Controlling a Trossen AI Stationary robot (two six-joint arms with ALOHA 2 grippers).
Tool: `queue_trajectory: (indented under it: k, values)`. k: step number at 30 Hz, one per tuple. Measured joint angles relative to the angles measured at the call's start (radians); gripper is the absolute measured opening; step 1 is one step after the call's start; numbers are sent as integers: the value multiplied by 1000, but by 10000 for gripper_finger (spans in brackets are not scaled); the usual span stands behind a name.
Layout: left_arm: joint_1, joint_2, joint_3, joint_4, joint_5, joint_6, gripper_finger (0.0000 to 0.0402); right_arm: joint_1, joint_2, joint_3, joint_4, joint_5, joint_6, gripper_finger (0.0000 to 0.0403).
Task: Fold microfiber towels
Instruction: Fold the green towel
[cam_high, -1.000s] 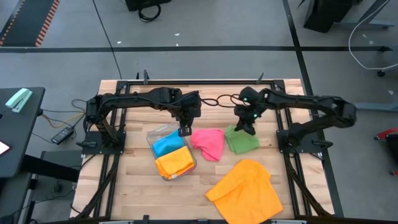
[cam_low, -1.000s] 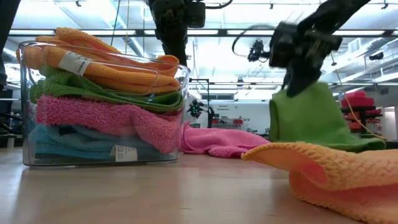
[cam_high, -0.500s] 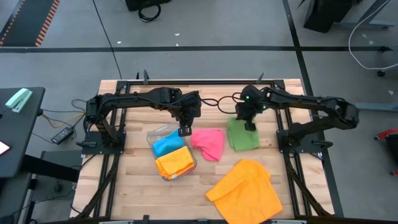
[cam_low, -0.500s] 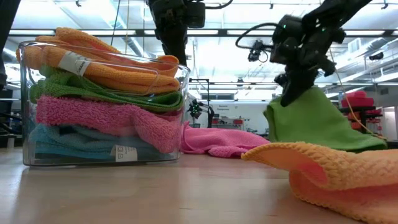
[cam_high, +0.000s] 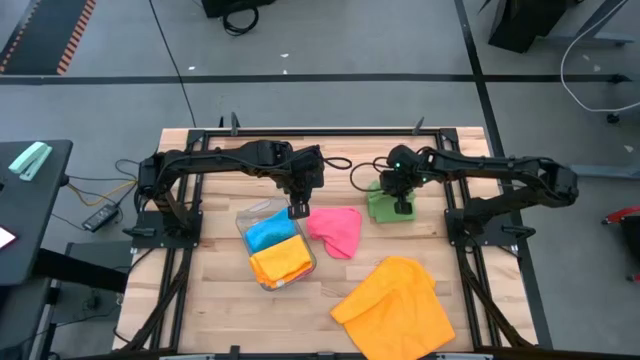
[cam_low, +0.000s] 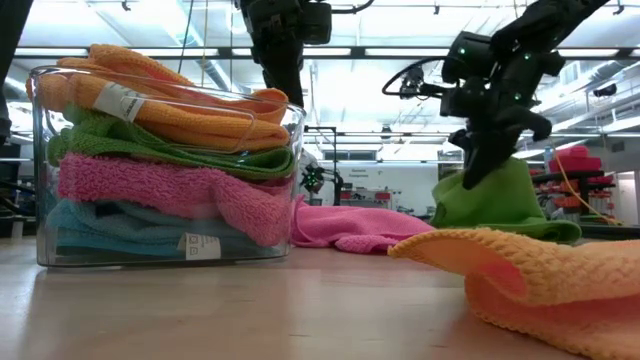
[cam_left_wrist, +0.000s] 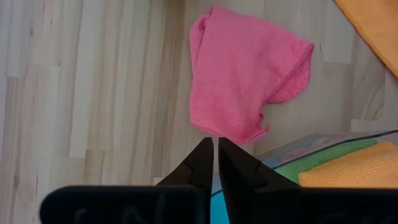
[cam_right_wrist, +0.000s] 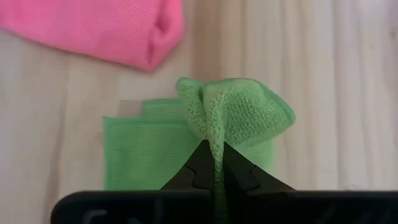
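A green microfiber towel lies doubled on the table at the right middle, with my right gripper shut on a raised bunch of it; the right wrist view shows this too, with the gripper. A pink towel lies crumpled at the table's centre. My left gripper hangs shut and holding nothing above the pink towel's left edge, near the tray. An orange towel lies spread at the near right. My right gripper pinches a bunched fold of the green towel between its two fingers, coming from above and slanting down. The pinched part stands up in a hump. The towel's remaining part lies flat on the table beneath.
A clear plastic tray with stacked folded towels stands at the centre left, seen close up in the low view as the tray. A black metal bar runs along the far edge. Bare wood shows at the near left.
My right gripper has rolled its wrist and sunk a little, still shut on the green towel. The towel, which reached out toward the near edge, is now drawn in and doubled into a smaller patch under the gripper, and its raised peak is lower.
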Motion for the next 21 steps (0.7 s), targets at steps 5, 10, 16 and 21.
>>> queue_trajectory:
  k: [5, 10, 16, 21]
  values:
    - [0, 0, 0, 0, 0, -2, 26, 59, 0, -1, -18, -21, 9, 14]
    - [0, 0, 0, 0, 0, -3, 21, 112, 0, -1, -23, -22, 73, 14]
    - [0, 0, 0, -1, 0, -4, 28, 136, 16, -52, -13, -48, 103, 20]
    - [0, 0, 0, -4, 0, -19, 26, 137, 25, -111, -15, -112, 182, 79]
